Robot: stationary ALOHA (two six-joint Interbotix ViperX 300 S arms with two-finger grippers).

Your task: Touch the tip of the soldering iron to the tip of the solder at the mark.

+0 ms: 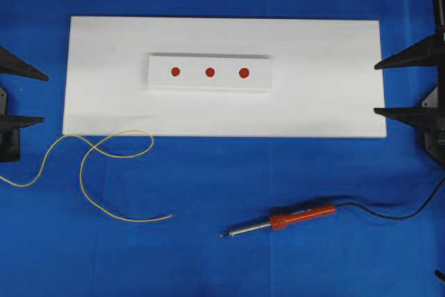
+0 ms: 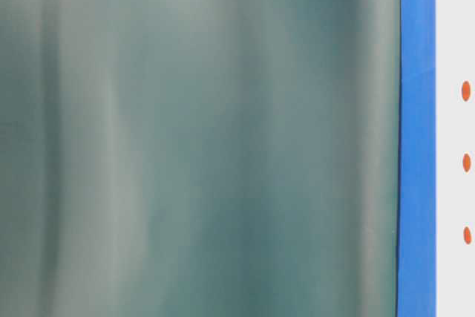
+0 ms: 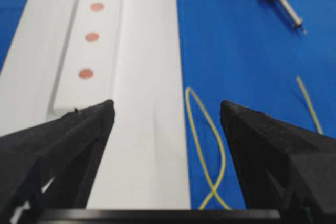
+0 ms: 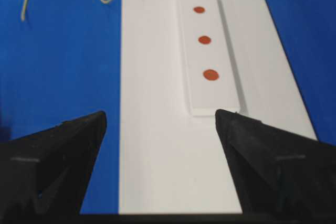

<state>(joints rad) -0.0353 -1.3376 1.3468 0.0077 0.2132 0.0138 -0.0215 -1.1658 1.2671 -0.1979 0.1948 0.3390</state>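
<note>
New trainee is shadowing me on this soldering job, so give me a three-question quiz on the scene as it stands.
1. True or false: the soldering iron lies on the white board.
2. How many red marks sit on the raised strip?
3. The solder lies nearer which gripper: A left, B right?

Key: 1 false, it lies on the blue cloth; 2 three; 3 A.

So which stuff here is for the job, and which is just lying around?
For the job:
- soldering iron
- solder, the yellow wire
- red marks on the small white block
- left gripper and right gripper, both open

Just there:
- white board
- blue cloth
</note>
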